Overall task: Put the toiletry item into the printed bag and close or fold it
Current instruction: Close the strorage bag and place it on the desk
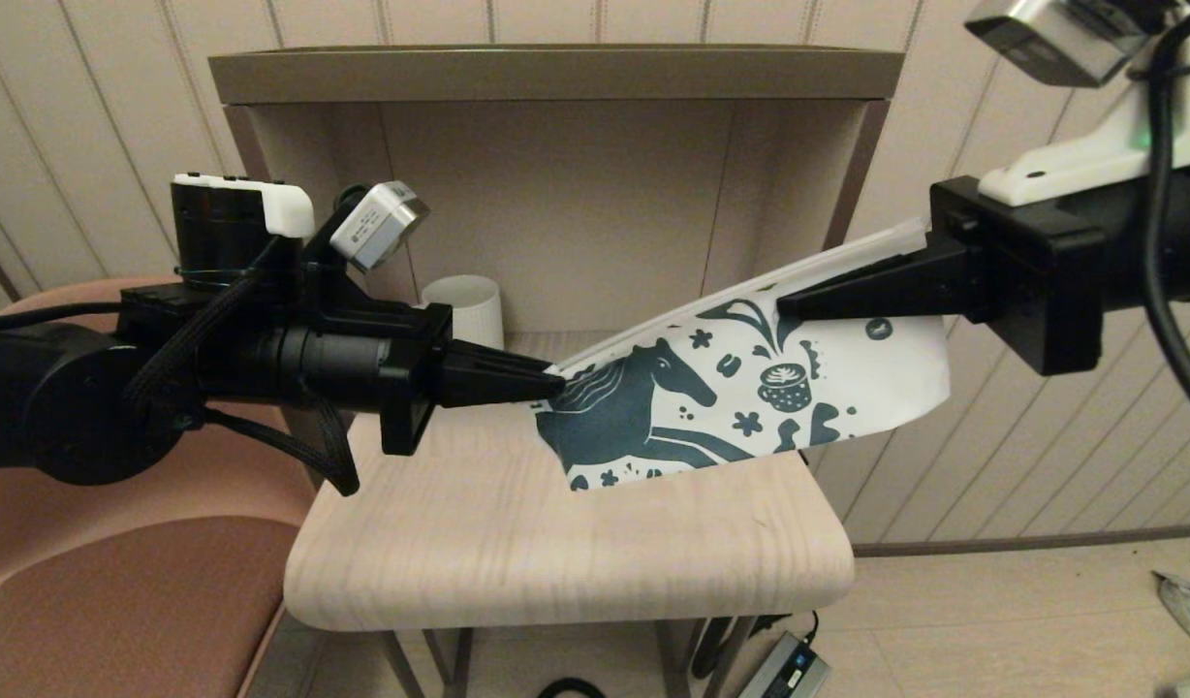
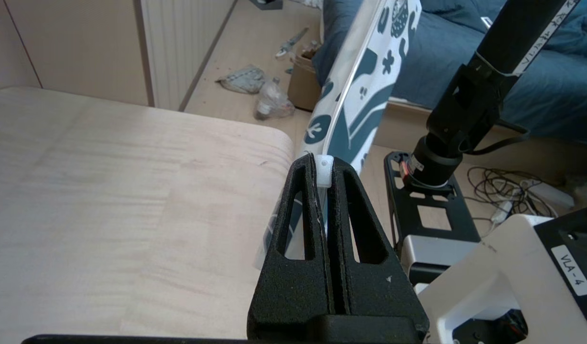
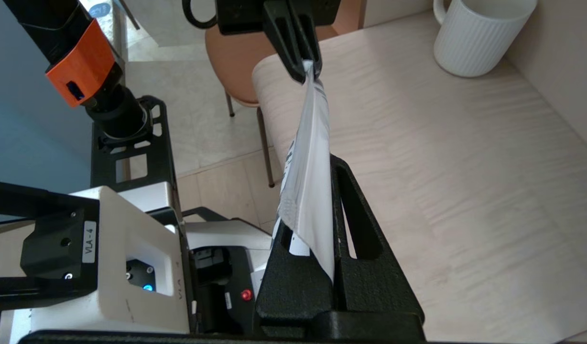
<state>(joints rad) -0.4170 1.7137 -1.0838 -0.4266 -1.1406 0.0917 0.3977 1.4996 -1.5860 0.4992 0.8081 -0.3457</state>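
Observation:
The printed bag (image 1: 750, 388) hangs stretched in the air between both grippers, tilted up toward the right, its lower corner just above the wooden table (image 1: 556, 553). My left gripper (image 1: 556, 383) is shut on the bag's left upper corner, where a small white plastic piece (image 2: 324, 172) sits between the fingertips. My right gripper (image 1: 784, 302) is shut on the bag's upper right edge; in the right wrist view the bag (image 3: 310, 157) runs from that gripper (image 3: 324, 167) to the left one. The toiletry item is not in view.
A white ribbed mug (image 1: 464, 305) stands at the back left of the table, against the wooden back panel (image 1: 556, 194). A brown-pink chair (image 1: 120, 601) stands left of the table. A power brick and cables (image 1: 784, 669) lie on the floor below.

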